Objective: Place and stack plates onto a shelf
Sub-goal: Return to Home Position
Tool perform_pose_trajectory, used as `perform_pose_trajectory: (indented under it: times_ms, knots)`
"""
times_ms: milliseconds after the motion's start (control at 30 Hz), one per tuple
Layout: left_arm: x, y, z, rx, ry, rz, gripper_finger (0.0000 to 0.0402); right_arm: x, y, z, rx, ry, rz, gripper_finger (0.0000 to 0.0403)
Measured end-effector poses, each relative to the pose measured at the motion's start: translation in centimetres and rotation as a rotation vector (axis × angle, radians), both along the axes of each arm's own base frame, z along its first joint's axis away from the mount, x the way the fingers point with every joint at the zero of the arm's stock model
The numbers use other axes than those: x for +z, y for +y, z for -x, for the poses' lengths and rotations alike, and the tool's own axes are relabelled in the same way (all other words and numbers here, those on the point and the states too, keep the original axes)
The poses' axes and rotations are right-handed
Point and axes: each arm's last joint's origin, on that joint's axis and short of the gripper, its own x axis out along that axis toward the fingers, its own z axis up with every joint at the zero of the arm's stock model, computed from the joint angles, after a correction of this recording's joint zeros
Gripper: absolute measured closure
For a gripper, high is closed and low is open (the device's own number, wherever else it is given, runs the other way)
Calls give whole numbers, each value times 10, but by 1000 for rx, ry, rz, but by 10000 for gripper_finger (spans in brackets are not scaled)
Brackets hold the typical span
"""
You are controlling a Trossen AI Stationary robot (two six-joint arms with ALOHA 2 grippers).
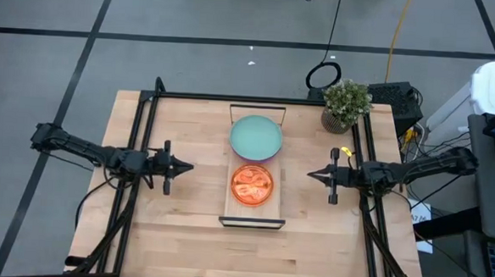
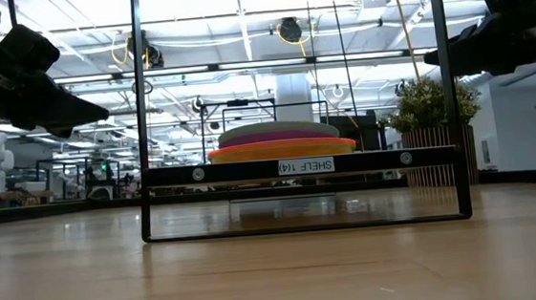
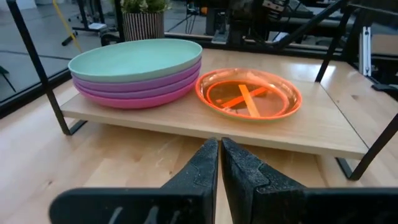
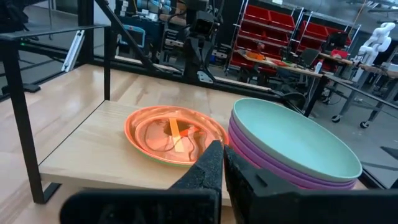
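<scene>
The shelf (image 1: pixel 255 217) is a light-wood board on black end frames, standing mid-table. On its far half sits a stack of large plates (image 3: pixel 137 71), mint-green on top of purple and magenta ones, also shown in the high view (image 1: pixel 256 136) and right wrist view (image 4: pixel 292 146). On its near half rests the stack of small translucent plates (image 1: pixel 252 185), orange on top (image 3: pixel 249 94) (image 4: pixel 174 134). My left gripper (image 1: pixel 187 166) hovers shut left of the shelf (image 3: pixel 219 155). My right gripper (image 1: pixel 312 173) hovers shut to its right (image 4: pixel 222 155).
A potted plant (image 1: pixel 344 104) stands at the table's far right corner. A black frame (image 1: pixel 148 99) runs around the tabletop. Bare wood lies to the left and right of the shelf and along the near edge (image 1: pixel 250 257).
</scene>
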Motion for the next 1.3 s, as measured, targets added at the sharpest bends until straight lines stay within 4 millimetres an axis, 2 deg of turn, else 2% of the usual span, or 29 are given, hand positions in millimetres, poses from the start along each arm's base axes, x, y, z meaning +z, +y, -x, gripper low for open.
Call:
perform_pose_trajectory:
  times_ms: [433, 833, 1000, 1300]
  knots:
    - [8, -3, 7, -48, -77, -42, 378, 2, -2, 11, -3, -22, -12, 403]
    - [17, -3, 13, -104, -163, -185, 379, 5, -4, 20, 2, -69, -14, 403]
    - [17, 0, 13, -91, -162, -227, 396, 8, -5, 22, 4, -102, 24, 403]
    - [16, 5, 12, -127, -149, -210, 397, 9, -5, 24, 5, -114, 68, 403]
